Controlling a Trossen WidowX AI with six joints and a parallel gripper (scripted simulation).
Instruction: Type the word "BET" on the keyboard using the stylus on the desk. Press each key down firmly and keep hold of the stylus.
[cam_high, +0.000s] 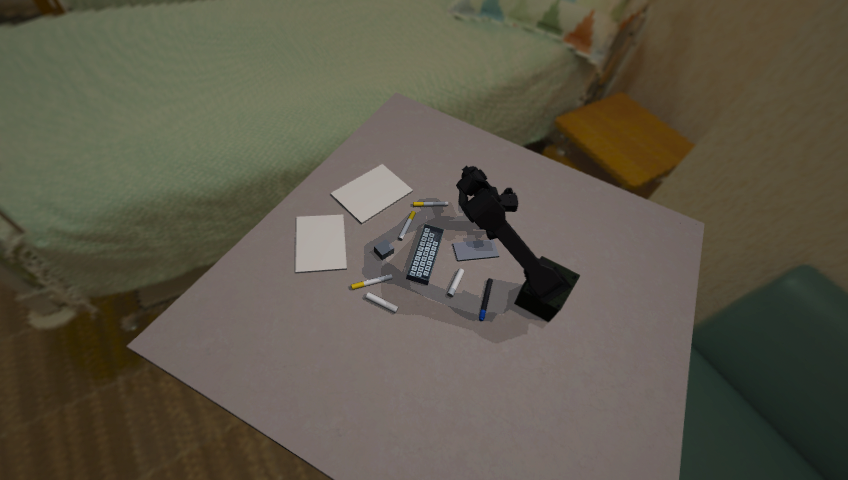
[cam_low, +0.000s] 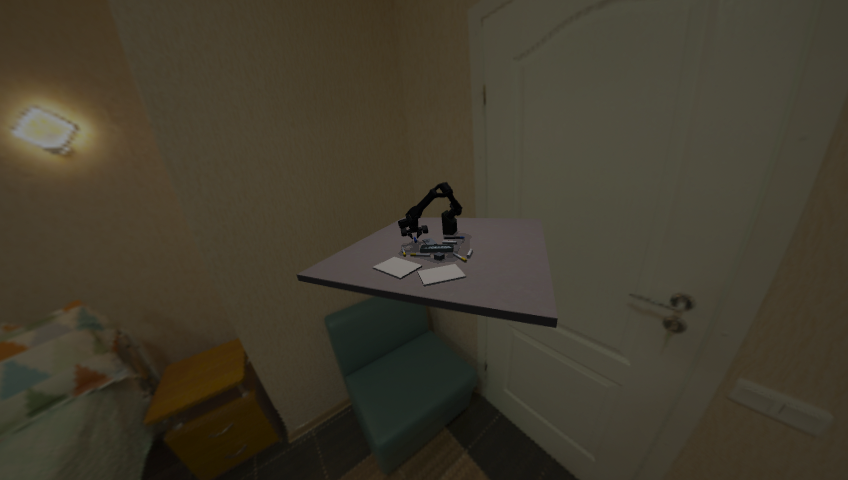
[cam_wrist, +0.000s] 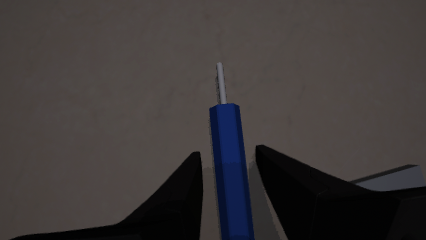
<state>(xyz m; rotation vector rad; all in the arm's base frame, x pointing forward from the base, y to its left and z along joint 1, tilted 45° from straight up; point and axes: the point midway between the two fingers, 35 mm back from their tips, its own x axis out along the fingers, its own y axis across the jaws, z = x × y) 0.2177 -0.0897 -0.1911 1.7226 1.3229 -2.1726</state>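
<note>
The stylus has a blue six-sided body (cam_wrist: 230, 170) and a thin pale tip (cam_wrist: 221, 82); its blue also shows below the fingers in the exterior view (cam_low: 415, 240). In the top view the arm hides it. My gripper (cam_wrist: 228, 155) (cam_low: 414, 235) is partly open, low over the desk. Its fingers stand on either side of the stylus, with a visible gap on each side. The stylus's rear part is out of the wrist view. The small dark keyboard (cam_high: 424, 254) (cam_low: 436, 248) with pale keys lies on the desk, away from the gripper.
A grey flat pad (cam_high: 470, 253) (cam_wrist: 400, 178) lies between keyboard and arm. White pens (cam_high: 455, 282) (cam_high: 381, 302), a black-and-blue pen (cam_high: 486, 298), several yellow-ended pens (cam_high: 429, 204) (cam_high: 407, 226) (cam_high: 371, 281), a dark cube (cam_high: 383, 249) and two white sheets (cam_high: 371, 193) (cam_high: 320, 243) lie around the keyboard.
</note>
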